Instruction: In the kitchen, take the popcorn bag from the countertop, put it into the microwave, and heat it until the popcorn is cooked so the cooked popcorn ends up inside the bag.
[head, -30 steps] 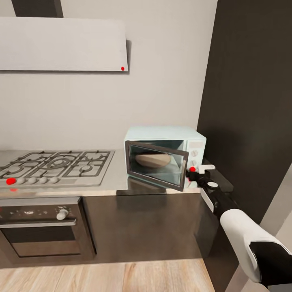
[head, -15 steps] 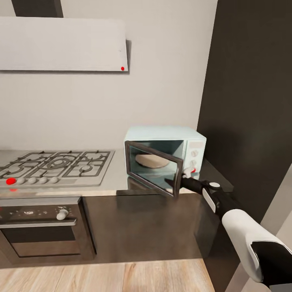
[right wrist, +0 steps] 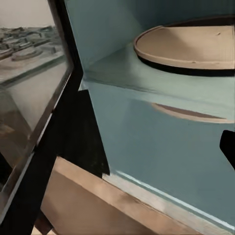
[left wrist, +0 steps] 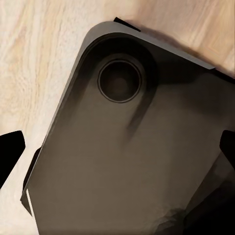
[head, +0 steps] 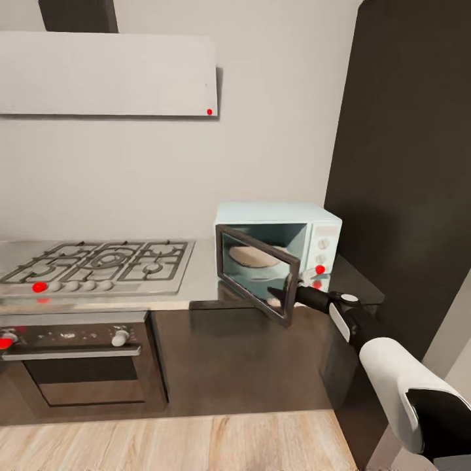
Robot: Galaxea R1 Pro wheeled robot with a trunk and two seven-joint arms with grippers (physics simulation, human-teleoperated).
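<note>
Popcorn bag not visible on countertop (head: 203,278) in head view. Microwave (head: 307,226) faces room, long axis along wall; door (head: 258,275) partly open, swung toward hob (head: 98,265). Right gripper (head: 302,288) at door's free edge — finger state cannot tell. Risk: arm knocks door or shifts microwave.

Left wrist view: dark robot base (left wrist: 127,156) over wood floor (left wrist: 39,49); fingers apart, empty.

Right wrist view: tan turntable (right wrist: 188,46) inside cavity, no bag on it — heating empty is a hazard.
</note>
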